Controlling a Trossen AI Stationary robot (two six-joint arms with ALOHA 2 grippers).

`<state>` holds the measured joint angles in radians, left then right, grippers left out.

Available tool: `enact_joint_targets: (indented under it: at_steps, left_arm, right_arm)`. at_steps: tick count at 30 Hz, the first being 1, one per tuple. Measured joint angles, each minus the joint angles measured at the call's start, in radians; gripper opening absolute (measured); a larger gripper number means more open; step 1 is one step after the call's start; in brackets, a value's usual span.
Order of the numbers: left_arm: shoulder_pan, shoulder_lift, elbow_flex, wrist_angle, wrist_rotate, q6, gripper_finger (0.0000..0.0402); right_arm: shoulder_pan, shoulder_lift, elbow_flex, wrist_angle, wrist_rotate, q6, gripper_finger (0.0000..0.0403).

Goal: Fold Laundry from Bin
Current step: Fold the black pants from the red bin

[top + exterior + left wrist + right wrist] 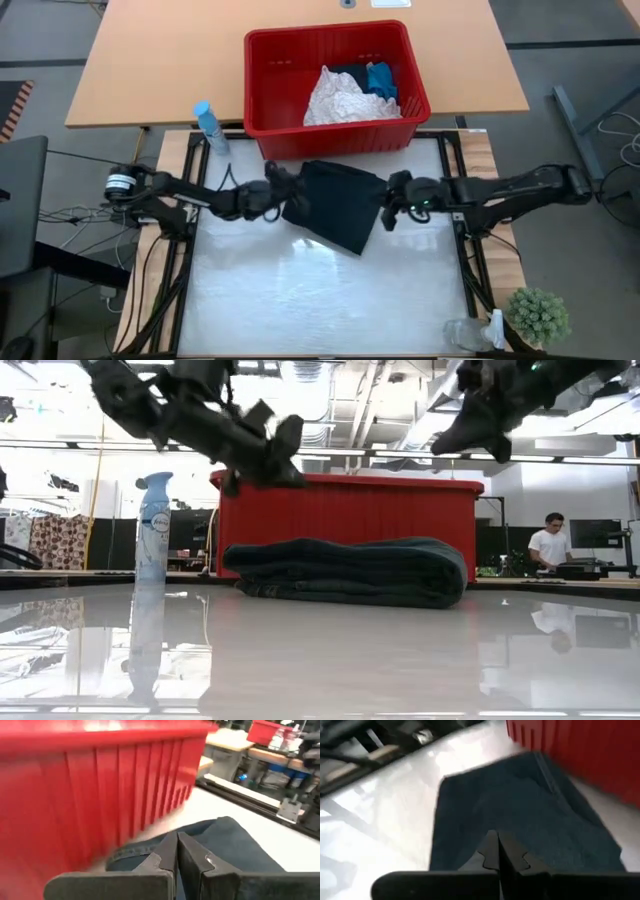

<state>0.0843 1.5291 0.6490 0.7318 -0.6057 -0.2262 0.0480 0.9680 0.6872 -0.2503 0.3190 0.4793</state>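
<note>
We find both claws shut and empty, raised clear of the table. The left claw hangs over the left edge of the folded dark garment, and the right claw hangs over its right edge; the low view shows both above the cloth, not touching it. The garment lies between the two claws as a compact, thick bundle on the table. Just beyond both claws stands the red bin, its near wall close to the garment's far edge. Inside it we see a white crinkled item and a small blue item, with dark cloth beside them. We judge that the fold of this garment is complete or nearly so, and that the current step is the release and clearance after it. The next move calls for either shifting the bundle aside to free working space, or opening one claw and reaching over the bin's rim for the white item, clearing the wall.
</note>
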Motion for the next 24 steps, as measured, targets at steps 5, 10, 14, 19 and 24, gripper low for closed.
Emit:
enact_joint_targets:
  at_steps: [5, 10, 14, 19, 24]
  left_arm:
    - [0.074, 0.116, 0.074, -0.032, 0.337, -0.105, 0.0]
    - [0.053, 0.252, 0.303, -0.187, 0.444, -0.028, 0.0]
    - [0.028, 0.409, 0.533, -0.363, 0.504, 0.051, 0.0]
    - [-0.023, 0.608, 0.786, -0.551, 0.505, 0.102, 0.0]
    - [-0.065, 0.718, 0.958, -0.795, 0.512, 0.156, 0.0]
  right_arm:
    - [-0.012, -0.067, 0.001, -0.051, 0.004, 0.003, 0.0024]
    - [-0.012, -0.085, 0.001, -0.09, 0.053, 0.01, 0.0018]
    - [-0.012, -0.085, 0.001, -0.097, 0.054, 0.01, 0.0019]
    - [-0.011, -0.085, 0.001, -0.109, 0.073, 0.011, 0.0021]
    - [-0.004, -0.094, 0.001, -0.115, 0.072, 0.011, 0.0019]
